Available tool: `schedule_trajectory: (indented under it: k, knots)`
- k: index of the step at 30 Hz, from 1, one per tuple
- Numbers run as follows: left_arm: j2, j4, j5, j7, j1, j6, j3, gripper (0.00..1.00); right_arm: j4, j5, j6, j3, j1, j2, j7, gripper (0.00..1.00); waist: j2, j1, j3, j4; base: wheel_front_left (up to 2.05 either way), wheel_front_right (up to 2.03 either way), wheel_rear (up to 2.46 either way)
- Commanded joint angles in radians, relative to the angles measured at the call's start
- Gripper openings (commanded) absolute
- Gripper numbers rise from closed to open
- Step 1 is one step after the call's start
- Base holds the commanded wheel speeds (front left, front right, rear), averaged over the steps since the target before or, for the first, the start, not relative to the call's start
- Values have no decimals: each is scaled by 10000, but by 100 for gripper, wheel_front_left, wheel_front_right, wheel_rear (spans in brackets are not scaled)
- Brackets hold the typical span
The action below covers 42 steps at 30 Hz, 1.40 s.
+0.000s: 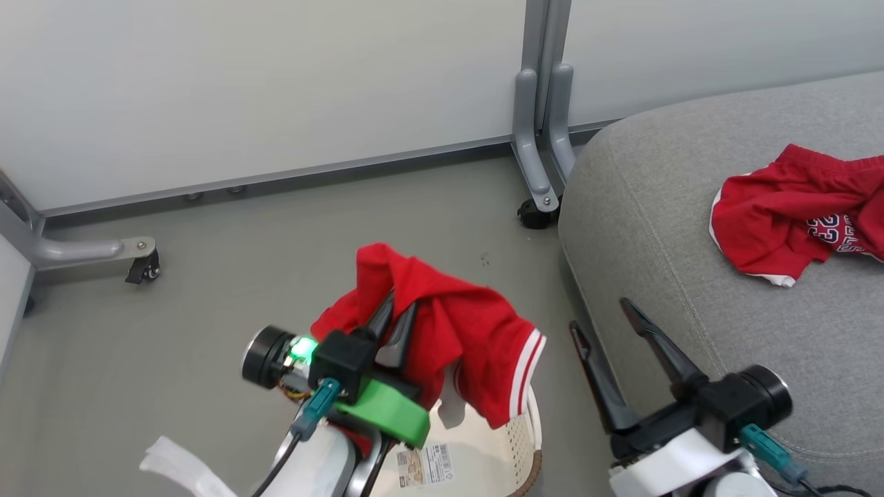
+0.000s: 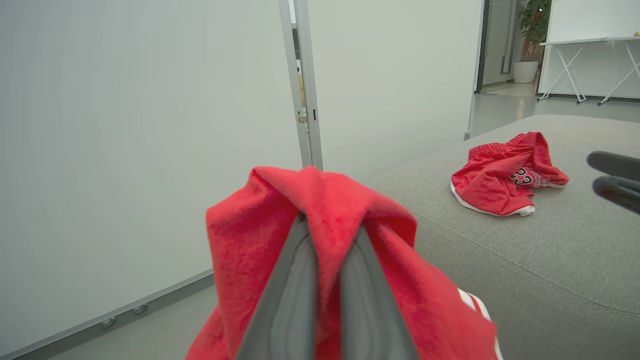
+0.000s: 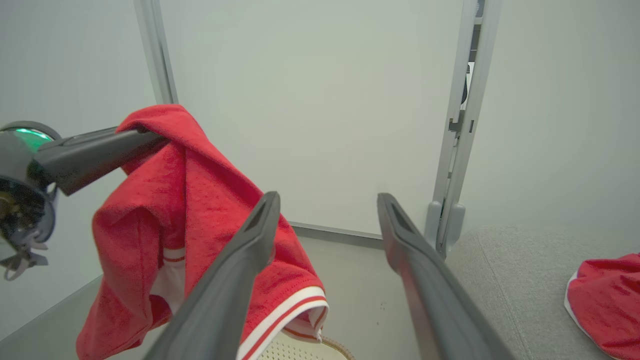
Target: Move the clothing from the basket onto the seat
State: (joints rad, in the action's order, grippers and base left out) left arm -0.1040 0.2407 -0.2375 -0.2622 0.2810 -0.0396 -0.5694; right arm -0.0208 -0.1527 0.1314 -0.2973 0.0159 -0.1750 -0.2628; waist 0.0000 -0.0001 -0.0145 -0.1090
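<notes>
My left gripper [image 1: 400, 304] is shut on a red garment [image 1: 476, 345] with white stripes at its hem. The garment hangs lifted above the cream basket [image 1: 525, 442], whose rim and label show at the bottom of the head view. In the left wrist view the cloth [image 2: 320, 210] drapes over both shut fingers. A second red garment [image 1: 794, 214] with a printed emblem lies crumpled on the grey seat [image 1: 656, 228] at the right. My right gripper [image 1: 601, 314] stands open and empty beside the seat's front edge, right of the basket. In the right wrist view the hanging garment [image 3: 200, 200] is at its left.
White partition panels stand behind, on grey metal legs with castors [image 1: 535, 214] close to the seat's left corner. Another castor leg [image 1: 141, 266] is at the far left. Grey floor [image 1: 276, 241] lies between basket and panels. A loose white strip [image 1: 179, 466] shows near my left arm.
</notes>
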Motion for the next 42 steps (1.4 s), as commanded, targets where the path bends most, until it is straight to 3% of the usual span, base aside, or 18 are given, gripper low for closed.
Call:
schedule_trajectory:
  k: [1,9,17,23,24,25,26,27,31,38,42]
  knots:
    - [114,-34,22,-38,317,72,-50,0,62,36,-14,-198,-268,51,-29,100,0,1,100,55,0,0,0]
    - [474,64,-38,14,1428,201,-881,0,689,63,-14,-1239,-1066,83,-29,100,0,1,290,123,0,0,0]
    - [534,41,-568,307,2153,463,-2191,0,1467,695,-14,-476,-1399,416,-29,100,0,1,377,102,0,0,0]
    - [535,40,-1358,317,2444,406,-3185,0,2333,530,-14,-947,-1540,254,-29,100,0,1,360,74,0,0,0]
    - [534,82,-1438,328,2478,398,-3310,0,2411,471,-14,-981,-1553,245,-29,96,0,1,353,77,0,0,0]
    - [533,135,-1529,349,2525,370,-3443,0,2479,417,-14,-1028,-1547,224,-29,49,0,1,342,83,0,0,0]
    - [533,192,-1608,333,2571,311,-3556,0,2529,345,-14,-1056,-1520,208,-29,18,0,1,331,90,0,0,0]
    - [534,286,-1655,342,2598,286,-3618,0,2568,271,-14,-1002,-1468,217,-29,0,0,1,319,93,0,0,0]
    - [530,835,-1791,393,2663,285,-3823,0,2620,159,-14,-453,-1228,212,-29,0,0,1,274,96,0,0,0]
    - [406,1451,-2007,533,2537,771,-4130,0,2544,167,-14,169,-1062,108,-29,0,0,1,217,128,0,0,0]
    - [374,1511,-2114,491,2462,832,-4148,0,2507,228,-14,277,-1007,96,-29,0,0,1,186,162,0,0,0]
